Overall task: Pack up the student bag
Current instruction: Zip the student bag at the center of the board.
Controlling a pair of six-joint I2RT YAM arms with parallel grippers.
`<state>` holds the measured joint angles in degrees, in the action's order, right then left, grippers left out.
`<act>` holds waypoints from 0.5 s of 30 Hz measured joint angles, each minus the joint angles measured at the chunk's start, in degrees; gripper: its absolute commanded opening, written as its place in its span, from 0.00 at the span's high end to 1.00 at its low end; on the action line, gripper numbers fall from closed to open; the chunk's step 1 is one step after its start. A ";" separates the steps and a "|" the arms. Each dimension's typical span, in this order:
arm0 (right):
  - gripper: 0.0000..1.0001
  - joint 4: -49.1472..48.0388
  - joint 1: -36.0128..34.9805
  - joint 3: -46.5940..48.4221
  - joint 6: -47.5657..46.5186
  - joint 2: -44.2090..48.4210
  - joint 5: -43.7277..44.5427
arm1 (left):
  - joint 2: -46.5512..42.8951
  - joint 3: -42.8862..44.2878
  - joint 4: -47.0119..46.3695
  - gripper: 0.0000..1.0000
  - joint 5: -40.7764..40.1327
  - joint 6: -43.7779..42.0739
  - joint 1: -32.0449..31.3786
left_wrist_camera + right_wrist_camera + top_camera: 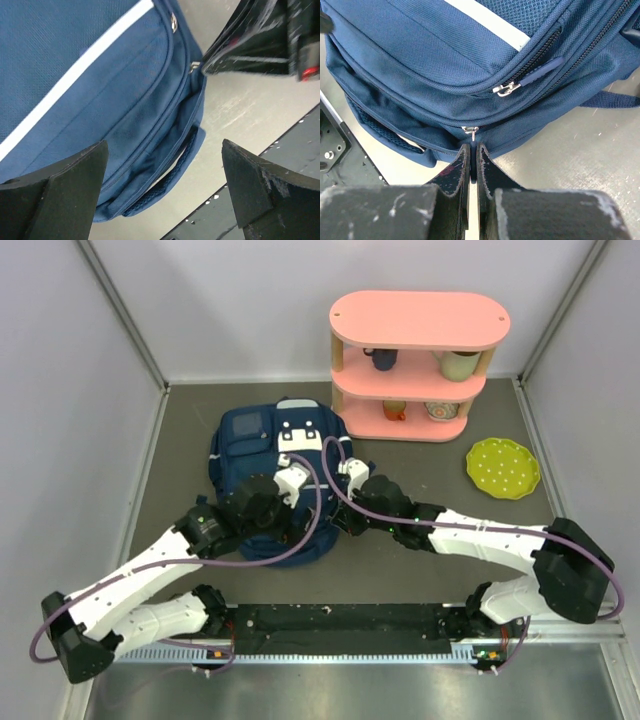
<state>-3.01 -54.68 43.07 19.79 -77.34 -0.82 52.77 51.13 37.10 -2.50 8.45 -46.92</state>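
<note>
Saw the student bag lying flat on the grey tabletop, left of centre, just in front and to the left of the pink shelf, well apart from the green plate off on the right. Found the left arm and the right arm both reaching in over it from the near edge. Caught the left jaws spread about as wide as possible, gripping nothing at all, hovering above the bag's near-left part in the overhead view. From the left wrist, saw one finger hanging over the navy fabric near the bag's edge and the other finger out over bare tabletop, with the white stripe, a zip line and a padded strap loop between and beyond them. Not touching the bag, as far as could be told. Found the right jaws squeezed fully together at the bag's right side, tips pushed right up against the edge seam, directly under a small silver slider. Spotted a dark sliver clamped between the tips, pretty much looking like that slider's pull tab. Noticed a second slider with a navy rubber tag a bit further up on the next zip, apart from the jaws.
</note>
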 measured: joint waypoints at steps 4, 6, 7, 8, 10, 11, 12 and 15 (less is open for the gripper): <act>1.00 0.09 0.83 -0.02 0.85 0.46 -1.20 | 2.62 -2.38 0.22 0.03 -5.79 -0.55 -4.31; 1.00 0.09 0.96 -0.02 1.05 0.48 -1.57 | 4.48 -2.60 0.11 0.03 -8.59 -0.90 -6.54; 1.00 0.09 1.01 -0.02 1.09 0.48 -1.68 | 5.40 -2.60 -0.24 0.03 -10.08 -0.96 -7.89; 1.00 0.09 1.11 -0.02 1.27 0.50 -1.90 | 6.38 -2.60 -0.66 0.04 -11.69 -1.03 -9.22; 1.00 0.26 1.25 -0.02 1.36 0.76 -2.12 | 8.33 -2.60 -1.14 0.05 -14.40 -0.94 -11.15; 1.00 0.44 1.29 -0.02 1.38 1.07 -2.19 | 9.46 -2.60 -1.29 0.06 -15.91 -0.90 -11.91; 1.00 0.50 1.31 -0.04 1.42 1.40 -2.29 | 10.64 -2.60 -1.38 0.08 -17.33 -0.79 -12.37; 1.00 0.50 1.33 -0.07 1.46 2.38 -2.29 | 13.44 -2.60 -1.77 0.18 -21.05 -0.50 -12.74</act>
<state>-2.50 -53.34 43.00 21.26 -74.96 -3.11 66.22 48.53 35.33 -23.55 7.94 -59.66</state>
